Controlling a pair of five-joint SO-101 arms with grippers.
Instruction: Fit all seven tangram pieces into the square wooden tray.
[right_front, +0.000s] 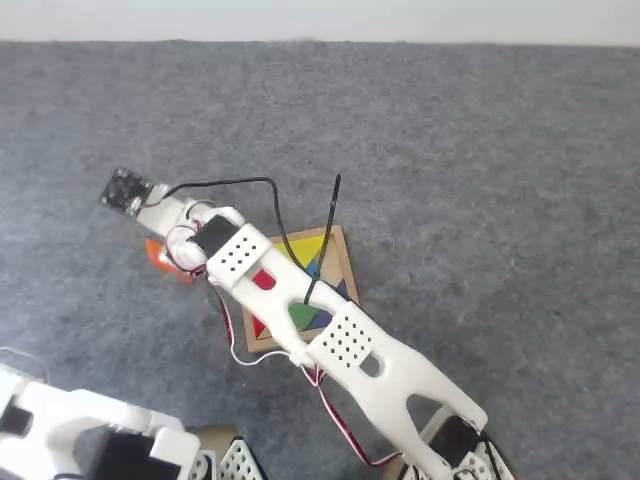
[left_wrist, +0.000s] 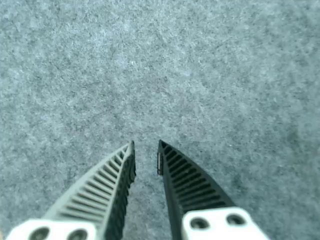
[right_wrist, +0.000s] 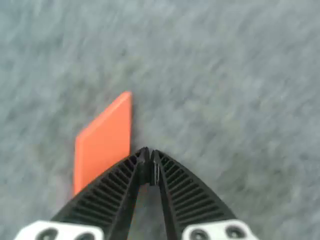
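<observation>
Right claw (right_wrist: 150, 152), tips together, beside flat orange parallelogram piece (right_wrist: 102, 142), likely to nudge it; left claw (left_wrist: 146, 146) narrowly parted, empty.

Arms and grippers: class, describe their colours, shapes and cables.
The right arm is white with panels of small holes, trailed by black, red and white cables. The left arm is white and black. The right gripper has ribbed black jaws; the left gripper one pale, one black.
</observation>
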